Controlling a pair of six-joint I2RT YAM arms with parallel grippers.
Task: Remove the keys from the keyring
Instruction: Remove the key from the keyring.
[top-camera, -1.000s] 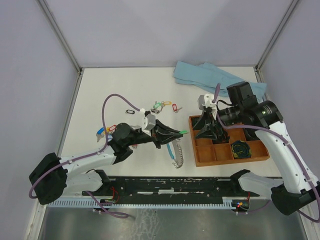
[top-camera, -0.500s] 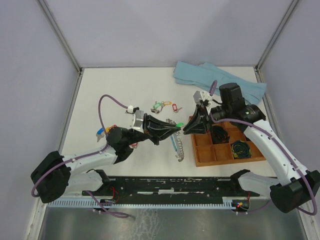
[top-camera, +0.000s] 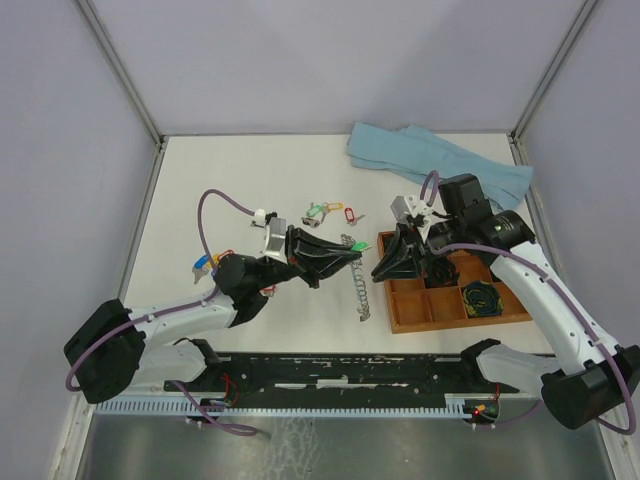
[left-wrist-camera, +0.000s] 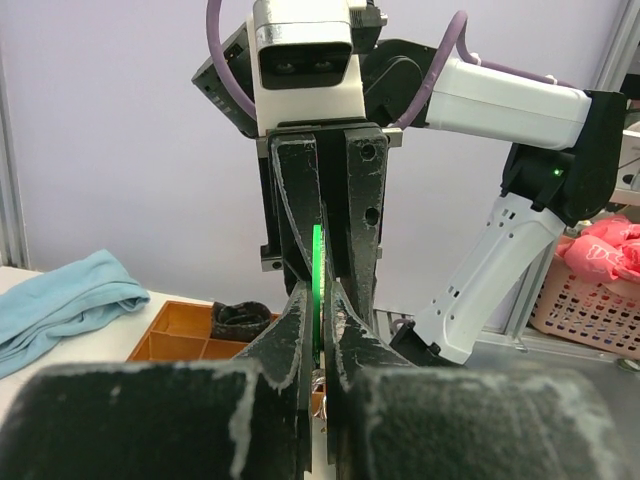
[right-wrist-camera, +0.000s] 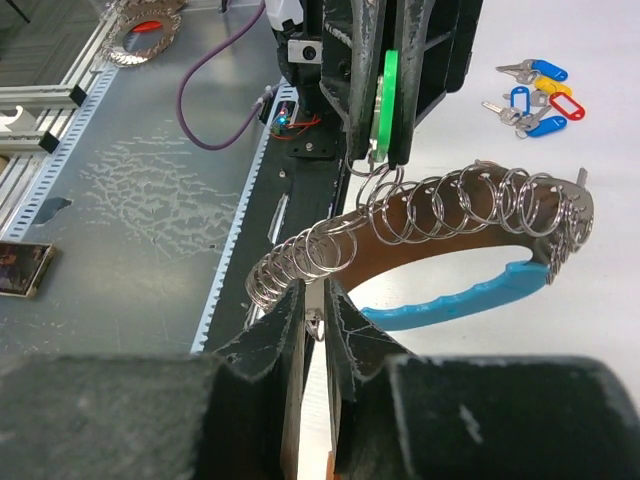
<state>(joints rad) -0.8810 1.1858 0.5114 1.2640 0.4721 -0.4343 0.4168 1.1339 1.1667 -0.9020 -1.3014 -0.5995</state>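
Observation:
My left gripper (top-camera: 352, 256) (left-wrist-camera: 318, 300) is shut on the green tag (right-wrist-camera: 386, 100) (left-wrist-camera: 317, 262) of one of the keys and holds it above the table. The keyring (top-camera: 362, 295) (right-wrist-camera: 470, 295) hangs below that tag: a light-blue arc with a row of silver rings. At the ring's packed end my right gripper (top-camera: 381, 268) (right-wrist-camera: 320, 300) has its jaws nearly together. Loose keys (top-camera: 325, 212) (right-wrist-camera: 535, 95) with green, red and yellow tags lie on the table behind. More tagged keys (top-camera: 205, 263) lie by the left arm.
A wooden compartment tray (top-camera: 400, 318) (left-wrist-camera: 170, 330) sits right of the grippers, with black coiled cable bundles (top-camera: 481, 298) in it. A light-blue cloth (top-camera: 430, 155) (left-wrist-camera: 60, 300) lies at the back right. The arms' base rail (top-camera: 340, 372) runs along the near edge.
My right gripper came left from over the tray to the hanging keyring and narrowed its jaws. The left gripper shifted slightly up with the green tag.

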